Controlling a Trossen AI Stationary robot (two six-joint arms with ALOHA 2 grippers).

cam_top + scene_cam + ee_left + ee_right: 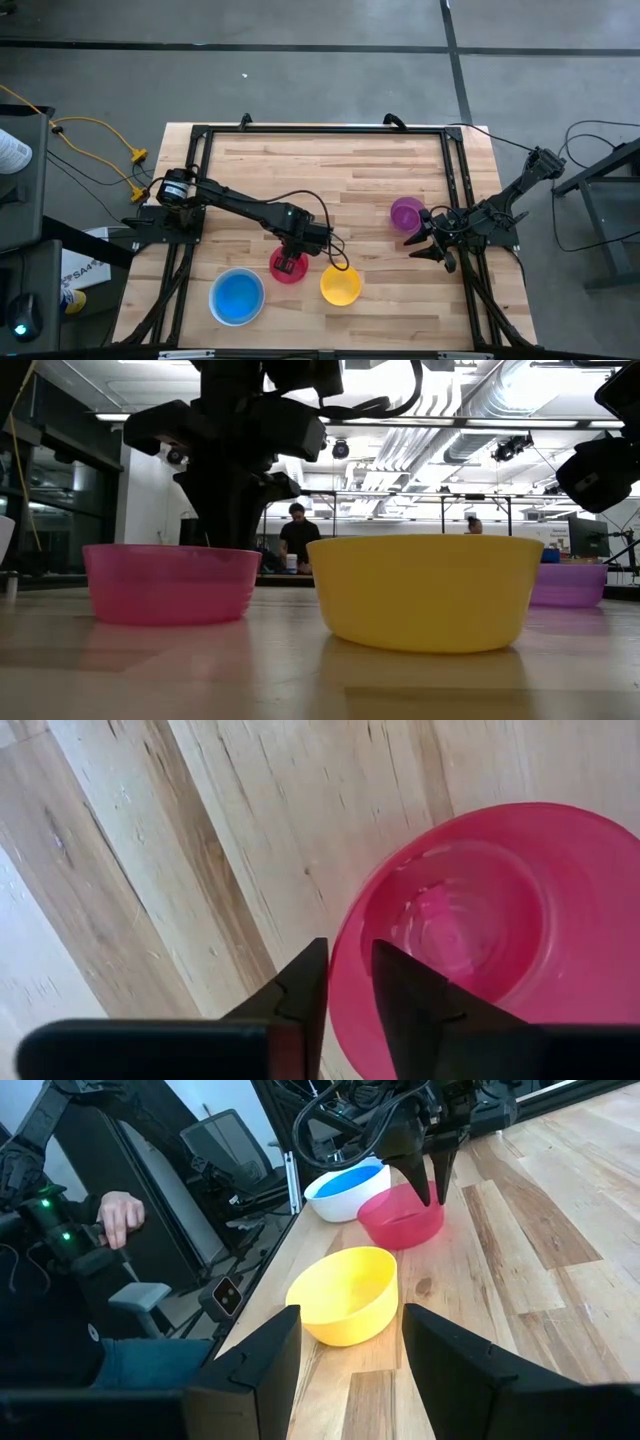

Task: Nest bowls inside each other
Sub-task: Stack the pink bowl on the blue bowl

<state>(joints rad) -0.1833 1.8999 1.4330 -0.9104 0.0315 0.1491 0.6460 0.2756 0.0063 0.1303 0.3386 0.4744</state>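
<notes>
Left gripper [347, 982]: over the red bowl [287, 267], one finger inside the rim and one outside, straddling the wall; the gap is narrow, but whether the fingers press the rim cannot be told.
Right gripper [350, 1350]: released, fingers partly open, at the table's [340, 170] right edge just beside the purple bowl [406, 213], holding nothing.
Red bowl: upright on the table, between the blue bowl [237, 296] and the yellow bowl [340, 285].
Blue bowl: sits inside a white bowl [335, 1202], near the front edge.
Yellow bowl: upright, alone, just right of red.
Purple bowl: upright, alone, well apart from the others.
Person: a hand [118, 1213] on a control handle beyond the table.
</notes>
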